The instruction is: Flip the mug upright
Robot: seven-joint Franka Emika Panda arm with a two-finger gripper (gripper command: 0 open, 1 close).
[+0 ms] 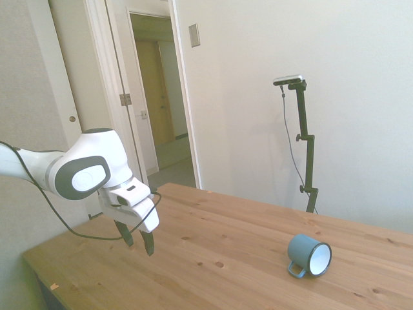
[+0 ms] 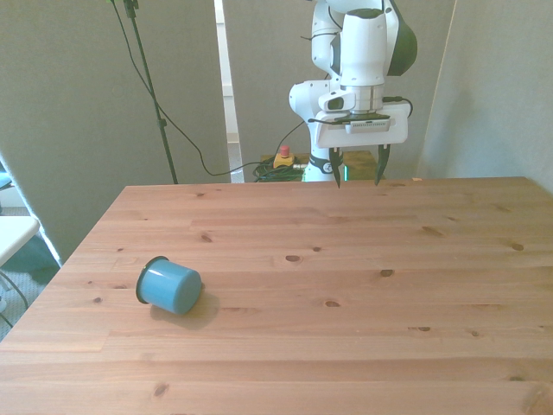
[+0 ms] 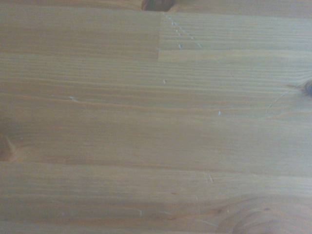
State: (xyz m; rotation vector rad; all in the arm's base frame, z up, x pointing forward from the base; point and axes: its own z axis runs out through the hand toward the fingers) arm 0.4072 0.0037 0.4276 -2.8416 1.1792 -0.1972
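**Mug on its side, gripper off it**

In the front view I see the mug [image 2: 169, 286] lying tipped near the table's [image 2: 346, 346] left edge. Well apart, the gripper [image 2: 357, 178] hangs above the far edge, fingers spread, nothing between them. My wrist view shows only bare planks.

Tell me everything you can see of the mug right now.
The mug is small, light blue outside and white inside with a thin dark rim; it looks like enamel. It lies on its side on the wooden table, toward the front view's left. In the side view its open mouth faces the camera and its blue loop handle rests low against the tabletop. Only the table touches it; the open tool hangs far away.
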